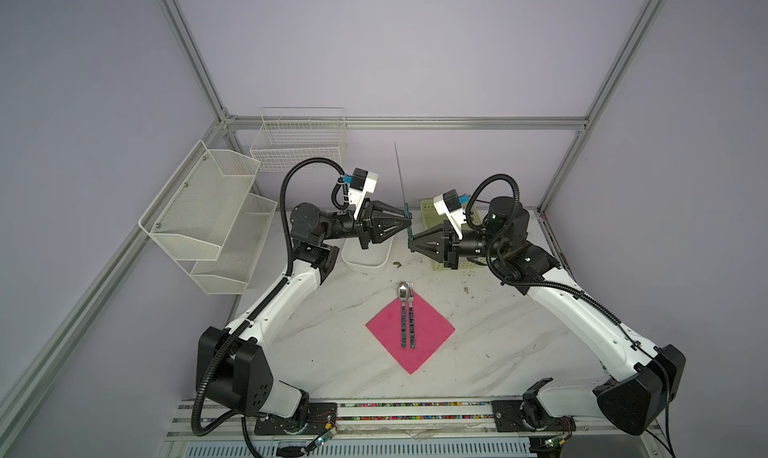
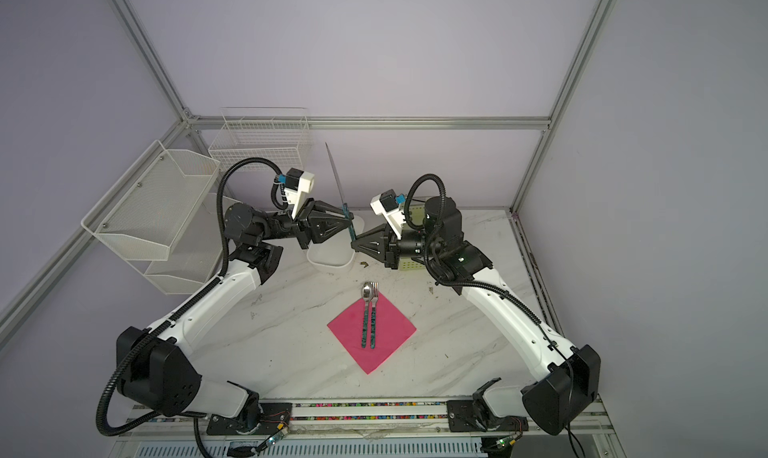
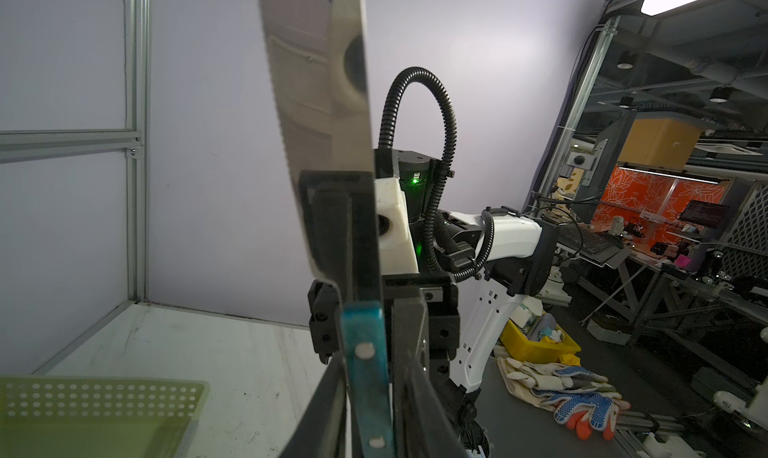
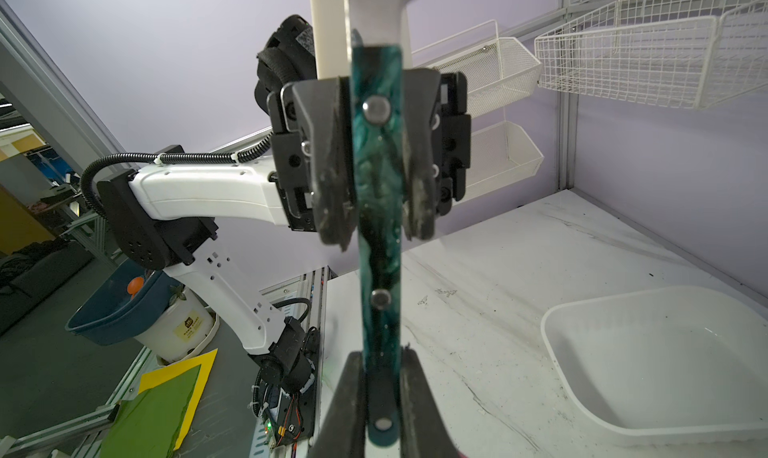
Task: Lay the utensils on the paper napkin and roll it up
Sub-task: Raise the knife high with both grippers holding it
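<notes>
Two robot arms meet over a marble table (image 1: 332, 344), sharing a teal-handled knife (image 4: 380, 227) held upright with its blade rising above both. The right gripper (image 1: 411, 244), reaching in from 3 o'clock, pinches the lower end of the handle. The left gripper (image 1: 407, 218), coming from 9 o'clock, has its jaws close on either side of the handle higher up; whether they press it cannot be told. At 6 o'clock from the knife, a pink napkin (image 1: 432, 327) lies as a diamond on the table. On it the spoon (image 1: 403, 310) and fork (image 1: 412, 317) lie side by side, touching, heads toward 12 o'clock and overhanging that corner.
</notes>
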`<state>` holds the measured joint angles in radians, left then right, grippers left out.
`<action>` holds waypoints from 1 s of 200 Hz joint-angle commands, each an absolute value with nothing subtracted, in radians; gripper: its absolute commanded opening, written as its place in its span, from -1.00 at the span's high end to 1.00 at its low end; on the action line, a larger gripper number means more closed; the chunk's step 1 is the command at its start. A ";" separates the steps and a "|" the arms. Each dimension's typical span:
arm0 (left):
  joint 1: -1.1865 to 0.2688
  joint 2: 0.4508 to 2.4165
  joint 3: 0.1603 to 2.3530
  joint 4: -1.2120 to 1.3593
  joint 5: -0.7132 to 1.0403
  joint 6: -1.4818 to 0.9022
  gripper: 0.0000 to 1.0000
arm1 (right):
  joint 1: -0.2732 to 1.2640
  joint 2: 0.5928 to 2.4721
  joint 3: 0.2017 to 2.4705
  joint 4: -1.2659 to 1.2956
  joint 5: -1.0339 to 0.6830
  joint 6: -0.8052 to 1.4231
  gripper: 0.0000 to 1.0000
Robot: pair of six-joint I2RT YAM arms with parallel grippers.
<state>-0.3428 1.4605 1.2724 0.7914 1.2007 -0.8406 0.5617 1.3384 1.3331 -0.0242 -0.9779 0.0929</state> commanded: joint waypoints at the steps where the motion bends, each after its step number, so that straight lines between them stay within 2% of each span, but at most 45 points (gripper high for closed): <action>1: -0.345 1.436 1.322 0.780 1.187 -0.799 0.54 | 0.566 1.289 1.318 -0.020 -0.970 0.064 1.00; 41: -0.345 1.437 1.324 0.777 1.186 -0.795 0.62 | 0.566 1.285 1.321 -0.018 -0.963 0.067 1.00; 94: -0.345 1.437 1.328 0.776 1.186 -0.793 0.89 | 0.566 1.284 1.325 -0.023 -0.966 0.067 1.00; 131: -0.345 1.433 1.329 0.755 1.178 -0.781 0.94 | 0.566 1.279 1.325 -0.027 -0.959 0.069 1.00; 140: -0.345 1.432 1.329 0.747 1.175 -0.776 0.88 | 0.566 1.277 1.325 -0.029 -0.957 0.068 1.00; 150: -0.345 1.431 1.330 0.737 1.171 -0.772 0.57 | 0.566 1.275 1.328 -0.034 -0.955 0.067 1.00; 159: -0.345 1.432 1.328 0.735 1.170 -0.769 0.45 | 0.566 1.276 1.331 -0.038 -0.954 0.066 1.00; 173: -0.348 1.431 1.328 0.735 1.169 -0.769 0.39 | 0.567 1.277 1.332 -0.042 -0.956 0.062 1.00; 200: -0.351 1.431 1.333 0.732 1.171 -0.769 0.45 | 0.566 1.281 1.333 -0.049 -0.956 0.062 1.00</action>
